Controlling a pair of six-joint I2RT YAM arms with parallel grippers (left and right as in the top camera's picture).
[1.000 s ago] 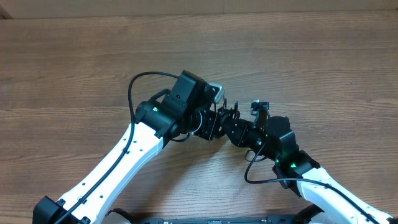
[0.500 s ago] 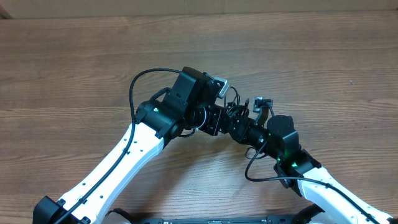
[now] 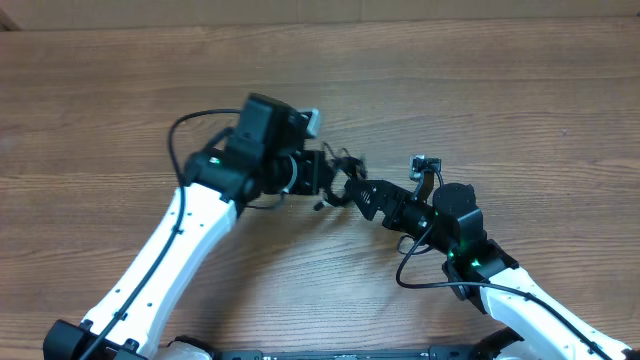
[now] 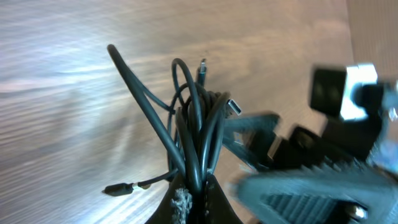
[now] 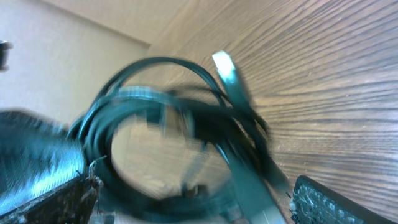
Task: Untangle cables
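The cables (image 4: 196, 118) are a tangled bunch of thin black loops, and my left gripper (image 4: 194, 190) is shut on their lower strands. A silver plug (image 4: 234, 107) pokes out on the right and a dark plug end (image 4: 118, 188) hangs low on the left. From overhead, the bundle (image 3: 343, 168) is held well above the table between my left gripper (image 3: 325, 182) and my right gripper (image 3: 363, 196). In the right wrist view the right gripper (image 5: 193, 205) stands open, its fingers (image 5: 326, 202) wide apart. Blurred cable loops (image 5: 155, 118) with a silver plug (image 5: 225, 70) lie in front of them.
The wooden table (image 3: 520, 100) stretches all round. Thicker black cables fixed to each arm loop beside the left wrist (image 3: 185, 135) and below the right wrist (image 3: 410, 275). The right arm's fingers (image 4: 298, 186) show blurred close to the bundle in the left wrist view.
My right gripper has gone from nearly shut on the bundle to wide open. My left gripper has pulled left and slightly up with the cables.
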